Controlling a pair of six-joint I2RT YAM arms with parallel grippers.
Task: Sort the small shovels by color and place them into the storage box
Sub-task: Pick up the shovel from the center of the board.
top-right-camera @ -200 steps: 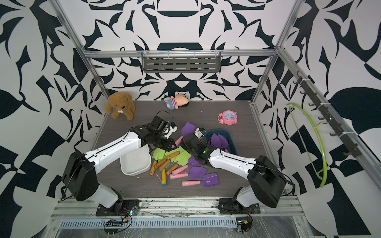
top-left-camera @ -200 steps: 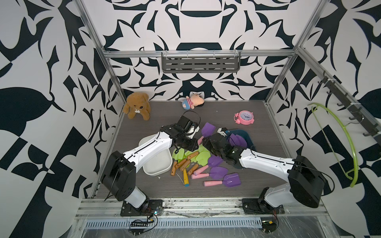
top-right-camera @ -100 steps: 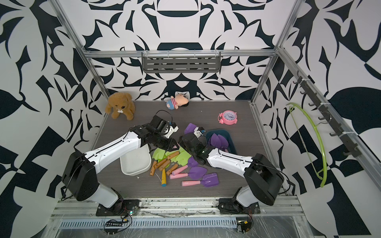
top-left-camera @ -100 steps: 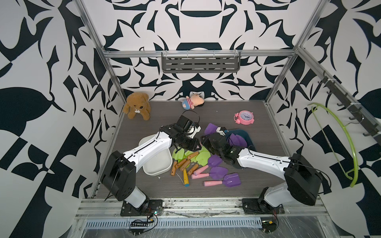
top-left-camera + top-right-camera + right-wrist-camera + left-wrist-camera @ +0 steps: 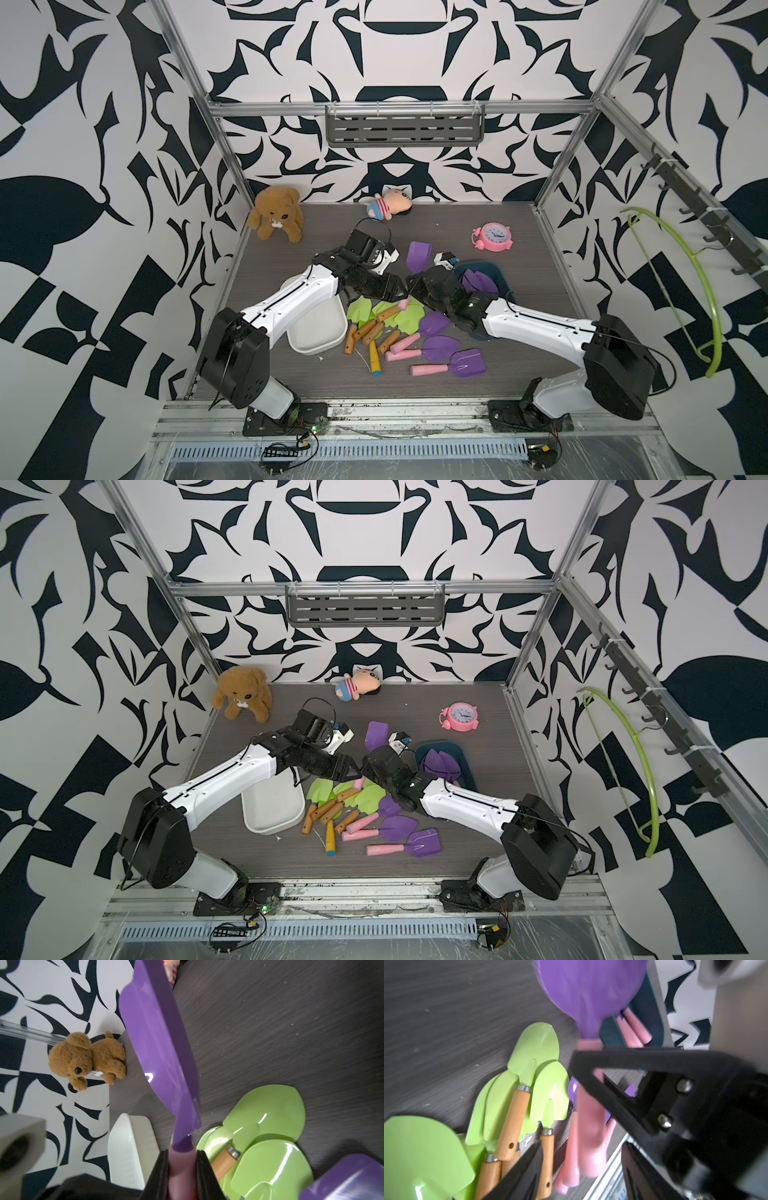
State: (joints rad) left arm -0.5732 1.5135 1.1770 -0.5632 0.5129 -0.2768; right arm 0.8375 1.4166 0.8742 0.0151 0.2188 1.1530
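Right wrist view: the right gripper (image 5: 182, 1154) is clamped tight on the pink handle of a purple shovel (image 5: 160, 1047), blade up, raised just beyond the white box (image 5: 316, 332). The left gripper (image 5: 556, 1101) stands wide around that same handle, gripping nothing. By my reading the sort is under halfway: several purple shovels lie in the dark blue box (image 5: 482, 265), well apart from the white box, which looks empty. Left to do are the green shovels (image 5: 407, 320) heaped just beside the white box, a yellow-handled one (image 5: 374, 358), and three or four purple ones (image 5: 440, 347) a little further from it. No brand or label can be read anywhere; the numerals on the pink clock (image 5: 493, 236) are too small to read.
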